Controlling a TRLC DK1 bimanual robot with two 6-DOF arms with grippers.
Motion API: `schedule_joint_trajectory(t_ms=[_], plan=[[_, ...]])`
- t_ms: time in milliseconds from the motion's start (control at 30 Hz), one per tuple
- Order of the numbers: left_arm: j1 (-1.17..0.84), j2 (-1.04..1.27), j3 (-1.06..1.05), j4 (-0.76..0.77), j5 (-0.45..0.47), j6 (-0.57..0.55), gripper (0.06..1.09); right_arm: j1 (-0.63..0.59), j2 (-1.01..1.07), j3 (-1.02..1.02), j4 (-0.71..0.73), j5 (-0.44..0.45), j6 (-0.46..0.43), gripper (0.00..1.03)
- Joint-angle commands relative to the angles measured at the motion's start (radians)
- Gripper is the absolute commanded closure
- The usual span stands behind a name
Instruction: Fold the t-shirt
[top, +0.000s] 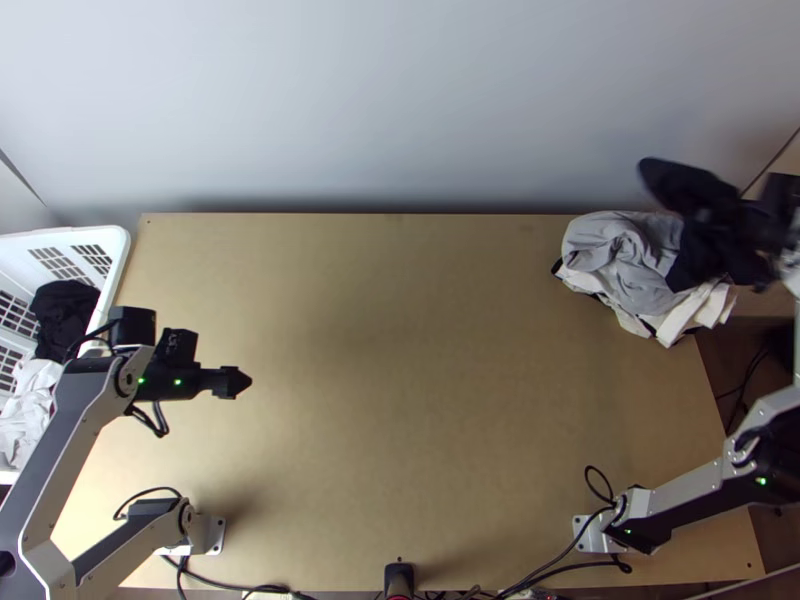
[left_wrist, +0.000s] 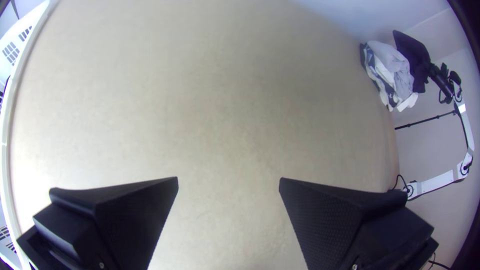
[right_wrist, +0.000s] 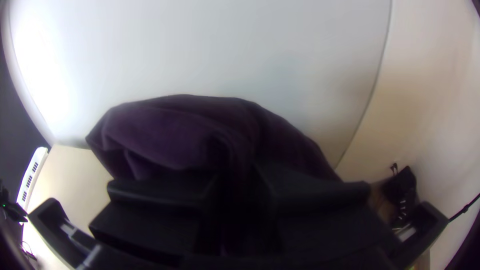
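My right gripper (top: 765, 225) is at the table's far right corner, shut on a dark, bunched cloth (top: 705, 235) that hangs over the pile there. In the right wrist view the dark cloth (right_wrist: 180, 132) spreads out from between the closed fingers of the right gripper (right_wrist: 237, 195). Over the left part of the table is my left gripper (top: 240, 382); in the left wrist view the fingers of the left gripper (left_wrist: 228, 182) stand wide apart, bare table between them.
A pile of grey and cream cloths (top: 620, 265) lies at the table's far right corner. At the left edge stands a white basket (top: 122, 250) holding a black cloth (top: 62, 310) and a white cloth (top: 30, 405). A pale wall rises behind the table.
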Motion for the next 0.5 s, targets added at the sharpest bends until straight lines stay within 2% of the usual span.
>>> schedule_joint_trajectory(t_ms=[0, 167, 200, 267, 333, 433, 467], plan=[[0.082, -0.016, -0.008, -0.037, 0.002, 0.066, 0.10, 0.172, 0.092, -0.025, 0.033, 0.088, 0.023, 1.00], [0.082, -0.027, -0.028, -0.034, 0.007, 0.063, 0.10, 0.198, 0.126, -0.131, 0.034, 0.096, 0.001, 1.00], [0.082, -0.027, -0.029, -0.029, 0.010, 0.058, 0.10, 0.197, 0.121, -0.159, 0.033, 0.096, -0.003, 0.97], [0.081, -0.027, -0.031, -0.021, 0.016, 0.054, 0.10, 0.189, 0.084, -0.215, 0.034, 0.099, -0.005, 0.79], [0.077, -0.022, -0.037, -0.005, 0.019, 0.049, 0.10, 0.183, 0.035, -0.266, 0.033, 0.097, -0.005, 0.54], [0.073, -0.006, -0.043, 0.018, 0.019, 0.041, 0.10, 0.177, -0.034, -0.324, 0.033, 0.097, -0.006, 0.04], [0.068, -0.001, -0.048, 0.029, 0.021, 0.035, 0.10, 0.175, -0.063, -0.338, 0.033, 0.097, -0.006, 0.03]])
